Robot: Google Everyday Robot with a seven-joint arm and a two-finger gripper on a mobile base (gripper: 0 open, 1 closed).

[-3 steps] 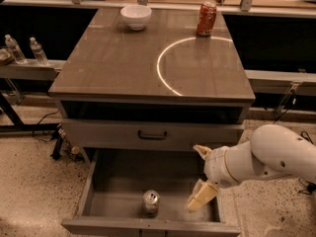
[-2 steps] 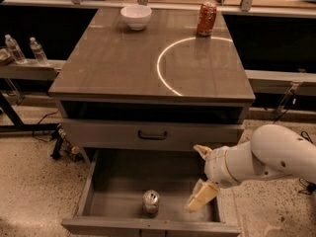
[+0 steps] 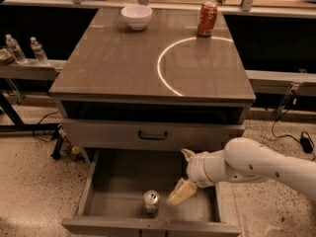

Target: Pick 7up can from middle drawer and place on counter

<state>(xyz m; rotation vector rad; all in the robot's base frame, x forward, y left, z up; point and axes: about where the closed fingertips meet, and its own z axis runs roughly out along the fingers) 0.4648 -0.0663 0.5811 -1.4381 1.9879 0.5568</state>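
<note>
The 7up can (image 3: 151, 202) stands upright on the floor of the open middle drawer (image 3: 123, 181), near its front wall. My gripper (image 3: 181, 174) reaches in from the right on a white arm and hangs over the drawer, just right of the can and apart from it. Its two tan fingers (image 3: 180, 193) are spread wide, one pointing up and one down toward the can. It holds nothing. The grey-brown counter (image 3: 113, 63) above carries a white circular arc.
A red-orange can (image 3: 207, 19) and a white bowl (image 3: 137, 17) stand at the back of the counter. A closed drawer front with a dark handle (image 3: 152, 136) sits above the open drawer. Two water bottles (image 3: 24, 50) stand on a shelf at left. Cables lie on the floor.
</note>
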